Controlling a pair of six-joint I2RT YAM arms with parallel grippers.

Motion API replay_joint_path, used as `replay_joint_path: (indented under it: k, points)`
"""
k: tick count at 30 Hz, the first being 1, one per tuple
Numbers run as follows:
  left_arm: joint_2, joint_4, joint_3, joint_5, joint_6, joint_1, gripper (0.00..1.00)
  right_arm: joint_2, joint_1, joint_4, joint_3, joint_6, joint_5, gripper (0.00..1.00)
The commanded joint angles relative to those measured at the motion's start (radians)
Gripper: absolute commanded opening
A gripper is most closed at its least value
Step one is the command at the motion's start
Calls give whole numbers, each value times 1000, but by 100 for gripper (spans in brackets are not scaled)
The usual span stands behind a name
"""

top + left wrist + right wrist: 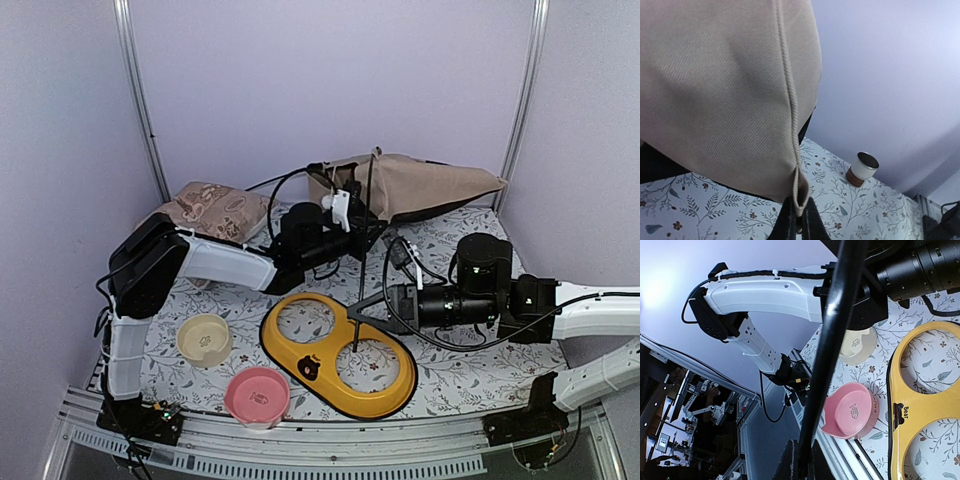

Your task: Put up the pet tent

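At the bottom centre of the left wrist view, the left gripper [797, 222] is pinched tight on the seamed lower corner of the beige woven-fabric pet tent [725, 90], whose cloth fills that frame's upper left. Low in the right wrist view the right gripper [801, 460] is clamped round a thin black flexible pole [829, 340]. From above, the pole's long axis runs almost straight up the frame, from over the yellow two-hole bowl tray [275, 350] to the tent slumped at upper centre (not yet standing); the left arm is nearer the fabric
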Motion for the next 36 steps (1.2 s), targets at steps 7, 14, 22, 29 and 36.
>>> replay_joint_path:
  k: [7, 14, 22, 29, 36]
  points:
    - [-146, 52, -243, -65, 73, -37, 0, -34, -32, -32, 16, -50, 74, 0]
    - [-302, 10, -420, -153, 141, -122, 0, -122, -30, 75, -223, 137, 44, 0]
    - [-369, -71, -541, -255, 148, -255, 0, -81, -25, 157, -307, 239, 32, 0]
    - [-422, -92, -643, -321, 100, -341, 0, 18, -22, 230, -271, 237, 59, 0]
    - [-504, -138, -710, -388, 67, -393, 0, 114, -65, 264, -190, 208, 89, 0]
